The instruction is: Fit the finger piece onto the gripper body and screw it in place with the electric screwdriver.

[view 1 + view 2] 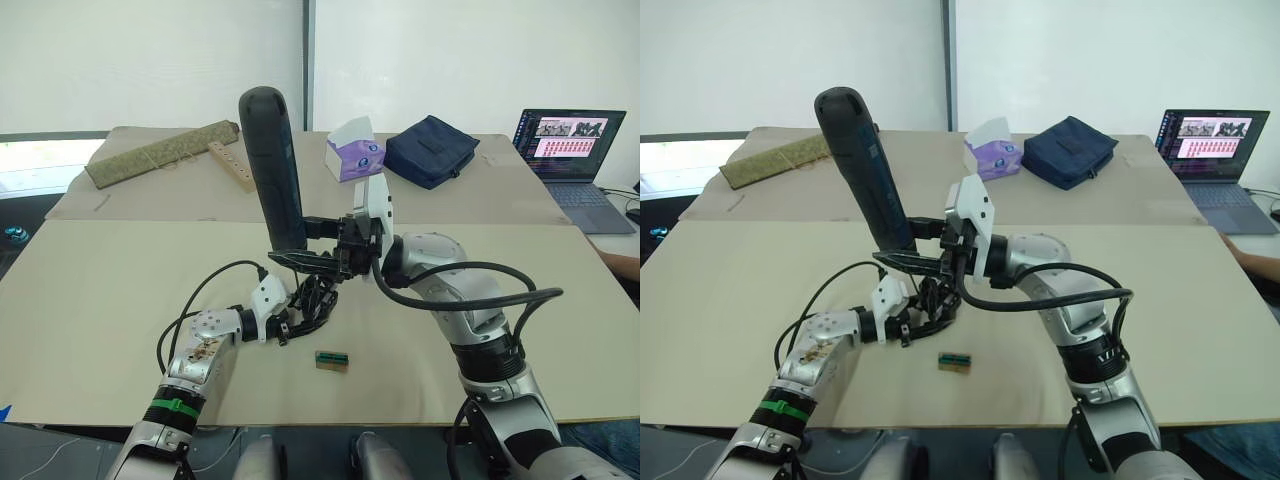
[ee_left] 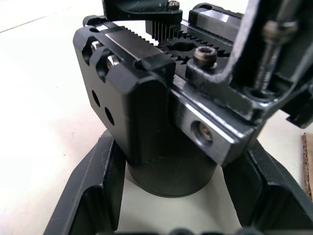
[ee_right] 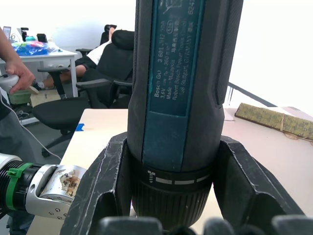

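At table centre, the right gripper (image 1: 318, 258) clasps the electric screwdriver (image 1: 275, 165), which stands nearly upright, rounded end toward 12 o'clock. At 6 o'clock directly beneath it, the left gripper (image 1: 305, 305) grips the gripper body (image 2: 161, 122) by its round base.

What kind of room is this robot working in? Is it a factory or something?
More likely an office or research lab than a factory. A laptop sits open at the far right of the table, and the right wrist view shows office chairs and a desk behind.
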